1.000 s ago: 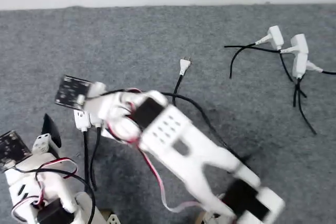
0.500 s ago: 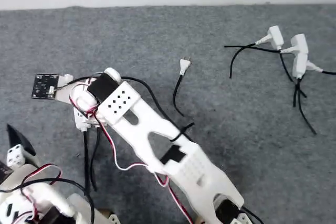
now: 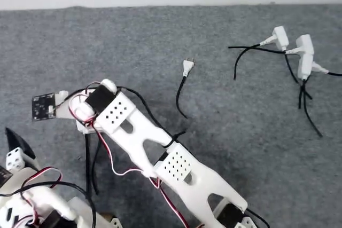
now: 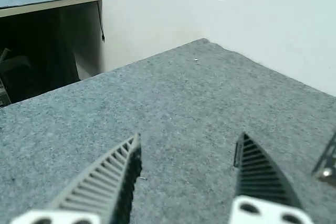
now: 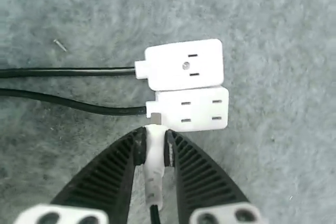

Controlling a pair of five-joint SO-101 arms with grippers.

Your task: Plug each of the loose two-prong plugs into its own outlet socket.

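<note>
white plug (image 5: 154, 166): clamped in the right gripper (image 5: 155, 136), tip held at the edge of an outlet socket (image 5: 191, 109)
second socket (image 5: 184, 64): laid against the first
left gripper (image 4: 190, 137): fingers held apart above grey carpet (image 4: 184, 87)

The gripper (image 5: 154, 135) pinches a plug (image 5: 153, 171) touching a socket (image 5: 191, 109).

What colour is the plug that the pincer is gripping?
White; the plug shows best in the right wrist view.

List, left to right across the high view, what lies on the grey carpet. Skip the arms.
pair of white outlet sockets on black cords → loose white two-prong plug on a black cord → cluster of three white connector bodies with black cords
</note>
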